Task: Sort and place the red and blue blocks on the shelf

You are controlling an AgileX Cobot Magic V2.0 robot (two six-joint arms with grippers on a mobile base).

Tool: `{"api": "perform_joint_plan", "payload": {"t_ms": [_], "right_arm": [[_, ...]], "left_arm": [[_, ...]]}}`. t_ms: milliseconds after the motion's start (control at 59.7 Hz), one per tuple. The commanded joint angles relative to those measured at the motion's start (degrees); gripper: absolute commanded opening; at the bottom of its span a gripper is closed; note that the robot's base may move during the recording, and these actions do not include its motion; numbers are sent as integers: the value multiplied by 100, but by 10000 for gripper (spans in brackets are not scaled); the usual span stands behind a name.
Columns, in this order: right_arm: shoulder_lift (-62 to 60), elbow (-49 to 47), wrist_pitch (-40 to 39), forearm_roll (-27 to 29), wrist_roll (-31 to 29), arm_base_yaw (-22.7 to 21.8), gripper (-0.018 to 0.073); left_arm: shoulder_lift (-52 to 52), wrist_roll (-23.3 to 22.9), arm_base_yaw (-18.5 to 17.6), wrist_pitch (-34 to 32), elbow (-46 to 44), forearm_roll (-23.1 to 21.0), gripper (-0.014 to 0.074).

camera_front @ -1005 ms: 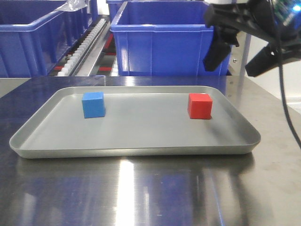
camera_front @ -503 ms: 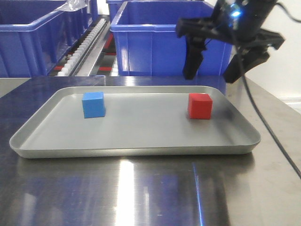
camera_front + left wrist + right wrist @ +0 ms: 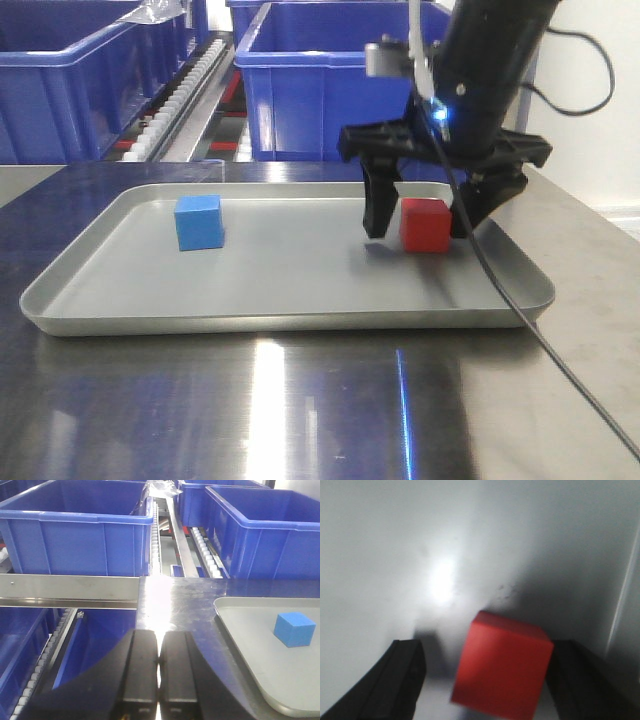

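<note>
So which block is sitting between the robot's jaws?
The red block, on the right side of the tray: the right gripper has its open jaws either side of it. The blue block sits alone on the left.

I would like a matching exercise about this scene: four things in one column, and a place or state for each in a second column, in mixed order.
Column one
1. red block
2. blue block
3. left gripper
4. right gripper

Column two
A. slightly open
B. alone on the tray, no gripper near it
C. open, straddling a cube
D. on the tray, inside an open gripper

Pairs: 1-D, 2-B, 3-A, 4-C
</note>
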Motion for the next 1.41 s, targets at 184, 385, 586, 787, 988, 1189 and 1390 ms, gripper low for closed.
{"api": "perform_joint_plan", "payload": {"t_ms": [184, 385, 586, 787, 988, 1189, 1390], "right_arm": [[-237, -198, -264, -326, -34, -2, 554], [-237, -198, -281, -326, -34, -2, 301], [-361, -198, -391, -326, -34, -2, 63], [-1067, -186, -851, -326, -34, -8, 59], [-2278, 23, -1377, -326, -34, -189, 59], [-3653, 853, -1763, -326, -34, -739, 59], [-5245, 2162, -2080, -326, -34, -1631, 59]], "left_arm": [[-104, 25, 5, -471, 222, -47, 139], [-104, 25, 5, -471, 222, -47, 139], [-104, 25, 5, -471, 222, -47, 139], [-104, 25, 5, -471, 222, -47, 139], [-104, 25, 5, -471, 222, -47, 139], [-104, 25, 5, -471, 222, -47, 139], [-104, 25, 5, -471, 222, -47, 139]]}}
